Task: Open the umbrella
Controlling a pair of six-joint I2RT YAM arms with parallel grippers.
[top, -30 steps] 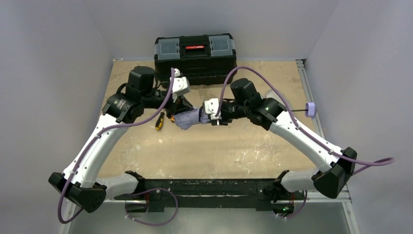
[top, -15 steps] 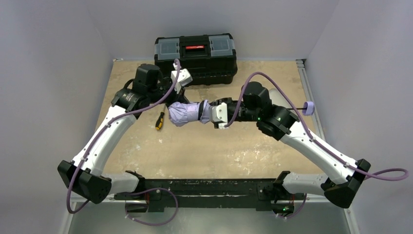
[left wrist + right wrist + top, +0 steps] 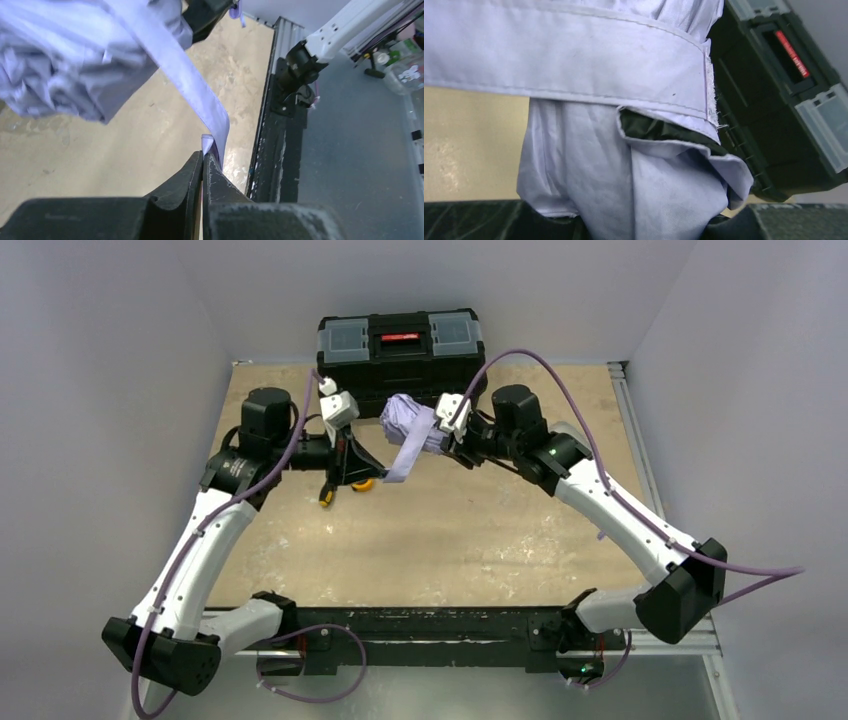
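step: undoing wrap | left gripper (image 3: 204, 159) pinched tight on strap (image 3: 192, 87) | right gripper (image 3: 441, 436) hugs umbrella (image 3: 404, 417) | next: pull strap clear

I can read no text anywhere from here. The nearest thing to a label is the red strip (image 3: 400, 339) on the lid of the toolbox (image 3: 402, 365) at the far edge of the worktop (image 3: 480, 530). The right wrist view shows faint pale marks along it, too small and blurred for me to make out. Off the worktop, a clear container (image 3: 407, 75) carries white print, equally unreadable.
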